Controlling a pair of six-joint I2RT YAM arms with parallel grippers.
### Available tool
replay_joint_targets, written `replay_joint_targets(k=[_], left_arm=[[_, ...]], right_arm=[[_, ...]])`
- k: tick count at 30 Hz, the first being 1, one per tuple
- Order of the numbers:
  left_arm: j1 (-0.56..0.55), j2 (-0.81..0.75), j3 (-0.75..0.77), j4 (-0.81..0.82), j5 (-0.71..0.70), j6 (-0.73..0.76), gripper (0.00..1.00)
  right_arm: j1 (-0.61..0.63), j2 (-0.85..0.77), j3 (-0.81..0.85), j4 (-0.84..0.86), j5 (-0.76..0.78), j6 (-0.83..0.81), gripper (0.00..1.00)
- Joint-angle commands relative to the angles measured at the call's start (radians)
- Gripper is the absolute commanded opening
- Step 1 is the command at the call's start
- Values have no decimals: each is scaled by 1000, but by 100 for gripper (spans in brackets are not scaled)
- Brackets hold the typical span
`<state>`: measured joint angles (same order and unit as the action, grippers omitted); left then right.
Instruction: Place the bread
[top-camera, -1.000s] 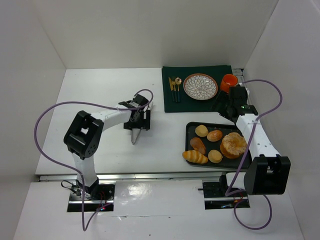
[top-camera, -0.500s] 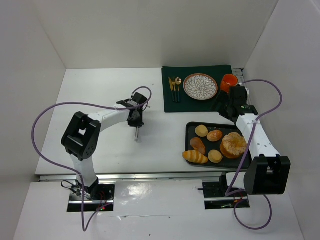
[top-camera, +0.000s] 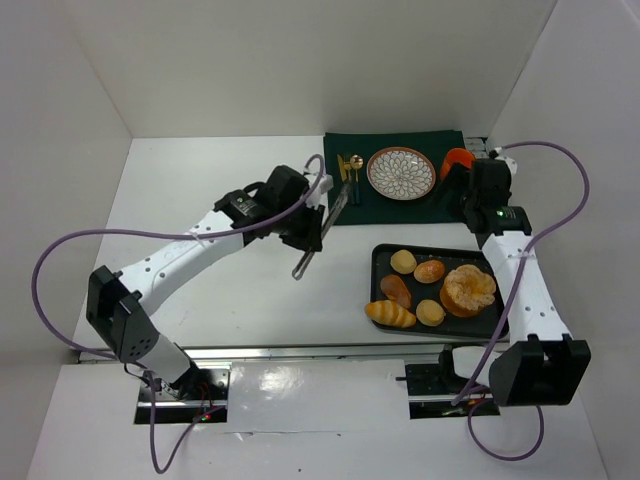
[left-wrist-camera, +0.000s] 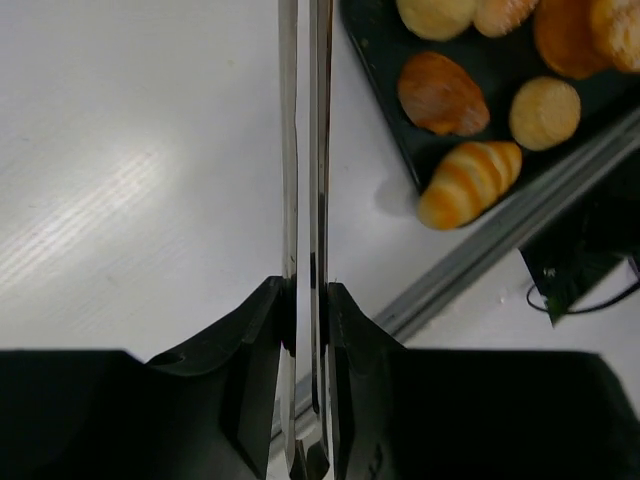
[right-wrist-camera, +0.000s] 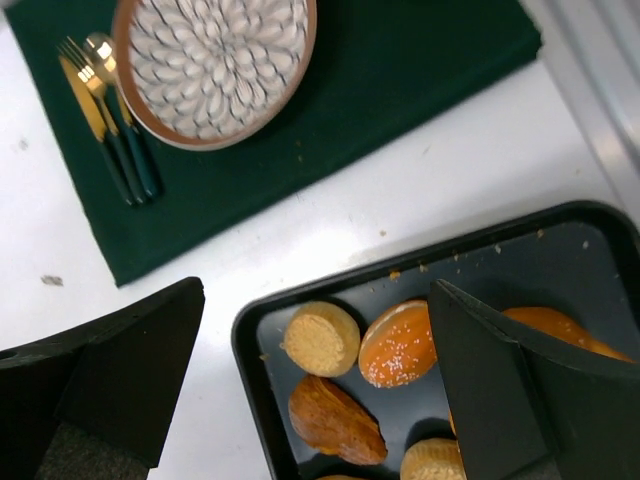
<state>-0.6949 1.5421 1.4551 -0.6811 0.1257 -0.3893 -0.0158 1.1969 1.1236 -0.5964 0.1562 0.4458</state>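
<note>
The left arm reaches out across the middle of the table (top-camera: 200, 180). The left gripper (left-wrist-camera: 305, 290) is clamped on a pair of metal tongs (left-wrist-camera: 320, 140), and its black fingers (left-wrist-camera: 262, 330) pinch the two blades so close together that only a thin slit shows between them. From above, the tongs (top-camera: 303, 265) lie slanted, one end towards the near edge of the table and the other towards the far right corner. The lower end sits just left of the tray (top-camera: 378, 262) and does not touch it.

All the bread (top-camera: 430, 290) is on that black tray, by the right edge of the table towards the near side. I count six pieces. A striped croissant (top-camera: 390, 314) is at the tray's near left corner, with a small round roll (top-camera: 430, 312) beside it. There is also a dark oval pastry (top-camera: 395, 290), a pale round roll (top-camera: 403, 261), a seeded bun (top-camera: 429, 270) and a big ring-shaped loaf (top-camera: 468, 290) on the right.

The right gripper (right-wrist-camera: 315, 290) hangs above the far edge of the tray with its two fingers spread wide and nothing between them.

Beyond the tray, a green cloth (top-camera: 440, 145) lies at the far right of the table. On it are a patterned plate (top-camera: 400, 172), gold cutlery (top-camera: 348, 178) to the plate's left, and an orange cup (top-camera: 457, 160) to its right, half hidden by the right arm.
</note>
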Motion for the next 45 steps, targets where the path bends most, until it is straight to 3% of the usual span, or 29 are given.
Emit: replay_joint_targets(k=[1, 4, 9, 20, 24, 31, 41, 45], left_arm=[[-57, 33, 42, -72, 91, 11, 34], [-72, 65, 53, -49, 113, -11, 34], [-123, 101, 62, -12, 137, -54, 47], [-155, 180, 129, 46, 186, -108, 48], [-155, 222, 157, 55, 175, -152, 56], [-155, 325, 235, 55, 175, -183, 58], [-155, 401, 234, 58, 179, -204, 58], [-155, 379, 225, 58, 201, -215, 39]], right_arm=[[8, -71, 67, -45, 68, -19, 100], [8, -97, 90, -54, 92, -19, 100], [8, -106, 127, -88, 117, -19, 100], [8, -108, 117, -88, 115, -29, 100], [8, -108, 117, -88, 106, -29, 100], [8, -99, 117, -88, 106, -29, 100], [8, -108, 117, -97, 95, -29, 100], [8, -117, 137, -127, 95, -29, 100]])
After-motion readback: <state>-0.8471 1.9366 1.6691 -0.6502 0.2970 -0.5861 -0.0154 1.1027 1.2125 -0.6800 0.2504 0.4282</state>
